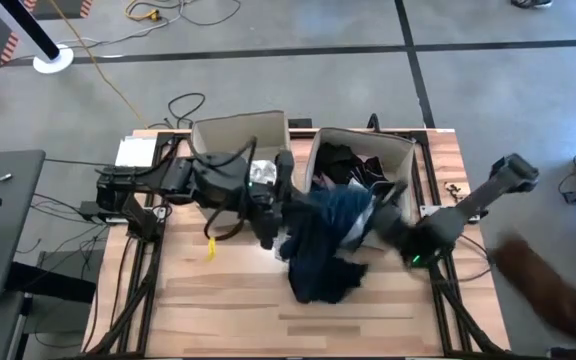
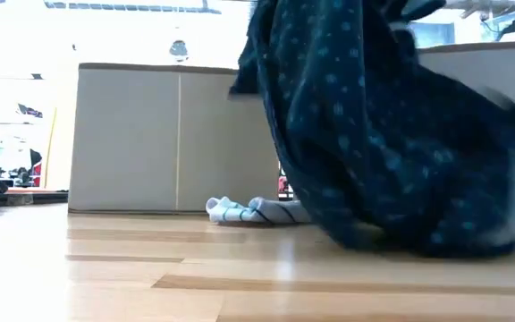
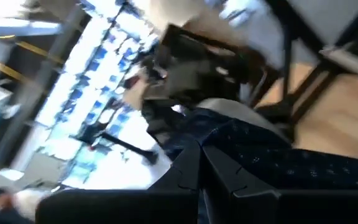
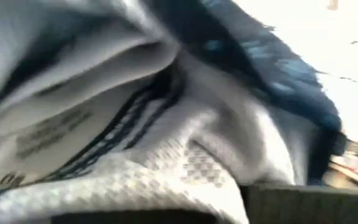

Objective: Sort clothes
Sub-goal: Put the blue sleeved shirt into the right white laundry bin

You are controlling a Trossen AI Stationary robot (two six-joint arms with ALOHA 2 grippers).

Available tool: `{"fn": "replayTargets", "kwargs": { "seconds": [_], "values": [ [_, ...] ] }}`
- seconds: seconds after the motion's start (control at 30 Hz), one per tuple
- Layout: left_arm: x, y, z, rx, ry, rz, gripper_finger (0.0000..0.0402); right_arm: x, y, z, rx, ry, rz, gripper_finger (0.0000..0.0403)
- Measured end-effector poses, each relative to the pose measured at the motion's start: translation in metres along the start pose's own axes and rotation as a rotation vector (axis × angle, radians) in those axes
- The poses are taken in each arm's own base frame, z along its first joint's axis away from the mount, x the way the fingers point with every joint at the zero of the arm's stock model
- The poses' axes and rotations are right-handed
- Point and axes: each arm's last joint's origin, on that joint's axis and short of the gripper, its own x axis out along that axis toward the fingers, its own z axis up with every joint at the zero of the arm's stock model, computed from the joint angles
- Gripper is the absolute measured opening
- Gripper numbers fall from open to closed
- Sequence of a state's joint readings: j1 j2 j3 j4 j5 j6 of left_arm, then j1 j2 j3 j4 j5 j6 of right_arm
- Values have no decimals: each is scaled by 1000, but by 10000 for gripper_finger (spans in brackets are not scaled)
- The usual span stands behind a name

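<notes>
Two closed grippers, left gripper [image 1: 268, 232] and right gripper [image 1: 386, 228], are gripping the navy dotted garment [image 1: 323, 245] hanging between them over the bench [image 1: 218, 310]; its trailing hem is risking snagging the right beige box [image 1: 400, 150].

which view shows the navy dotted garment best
The low view: the navy dotted garment fills it, hanging to the table, dots plain. The high view shows it as a dark heap between both arms. The left wrist view shows a fold past the left hand; the right wrist view shows mostly white fabric and a blurred blue edge.
</notes>
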State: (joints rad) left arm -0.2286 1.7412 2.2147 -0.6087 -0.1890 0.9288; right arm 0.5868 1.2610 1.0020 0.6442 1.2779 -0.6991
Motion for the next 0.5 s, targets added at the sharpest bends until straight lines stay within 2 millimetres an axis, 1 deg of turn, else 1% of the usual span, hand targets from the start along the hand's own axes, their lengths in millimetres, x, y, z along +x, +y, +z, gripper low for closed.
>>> {"fn": "replayTargets", "kwargs": {
  "seconds": [0.07, 0.13, 0.2, 0.27, 0.37, 0.43, 0.5],
  "values": [
    [0, 4, -2, 10, 31, 46, 0, 3, -29, 14, -4, 1, -58, 1],
    [1, 7, -7, 10, 64, 69, 0, 7, -55, 24, -1, 14, -118, 1],
    [3, 11, -15, -15, 91, 81, 0, 10, -76, 27, -13, 64, -191, 1],
    [7, 15, -26, -66, 121, 93, 5, 13, -91, 26, -36, 131, -264, 1],
    [13, 19, -49, -150, 174, 62, 31, 15, -99, 18, -85, 218, -340, 1],
    [14, 22, -62, -210, 217, 44, 60, 15, -98, 11, -108, 253, -369, 2],
    [13, 25, -72, -278, 243, 20, 98, 15, -94, 4, -123, 264, -376, 2]
  ]
}}
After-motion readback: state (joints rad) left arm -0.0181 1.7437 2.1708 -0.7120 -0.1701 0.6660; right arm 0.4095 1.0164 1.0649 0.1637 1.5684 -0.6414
